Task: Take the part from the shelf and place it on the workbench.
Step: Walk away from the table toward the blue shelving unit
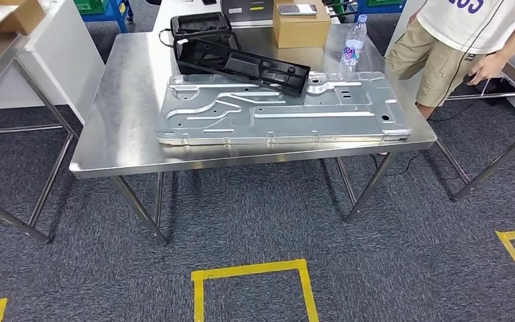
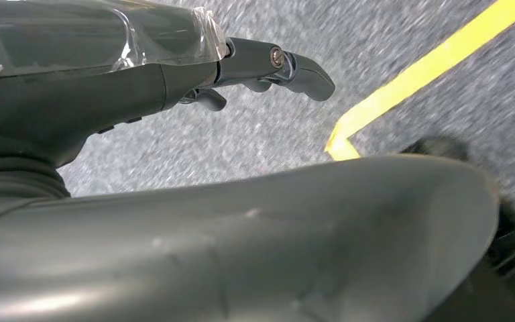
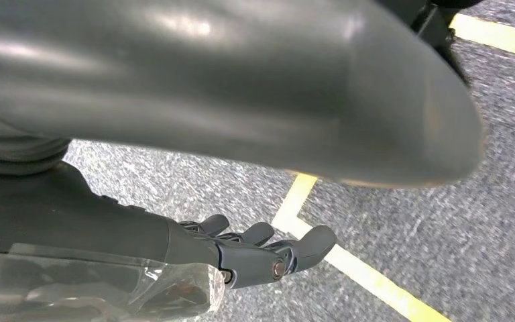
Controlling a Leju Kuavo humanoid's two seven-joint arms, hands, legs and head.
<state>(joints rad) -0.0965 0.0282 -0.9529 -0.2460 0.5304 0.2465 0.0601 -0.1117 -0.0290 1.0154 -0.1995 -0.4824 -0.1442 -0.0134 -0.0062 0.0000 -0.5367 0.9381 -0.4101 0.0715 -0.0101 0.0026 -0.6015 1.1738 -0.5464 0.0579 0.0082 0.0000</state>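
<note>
The bench (image 1: 127, 144) is standing in front of the robot, and everything here is placed against it. On its top a large pressed metal plate (image 1: 281, 111) is lying flat, with its long axis running along the near edge of the bench, left to right. A black plastic part (image 1: 241, 62) is resting partly on the far edge of this plate, tilted, and behind it are a cardboard box (image 1: 300, 27) and a water bottle (image 1: 354, 41). I judge that the part is already on the bench, though I cannot tell which of the two pieces the task means. Both arms are hanging low, well apart from the bench. The left hand (image 2: 241, 70) is holding nothing, its fingers loosely curled over the grey carpet (image 2: 241, 144), and the right hand (image 3: 255, 251) is the same, empty and half bent. Neither hand seems nearer to the plate. The wrist views are showing yellow floor tape (image 2: 429, 67) close under the hands, while the head view is showing a person (image 1: 456, 40) standing at the right far corner of the bench.
</note>
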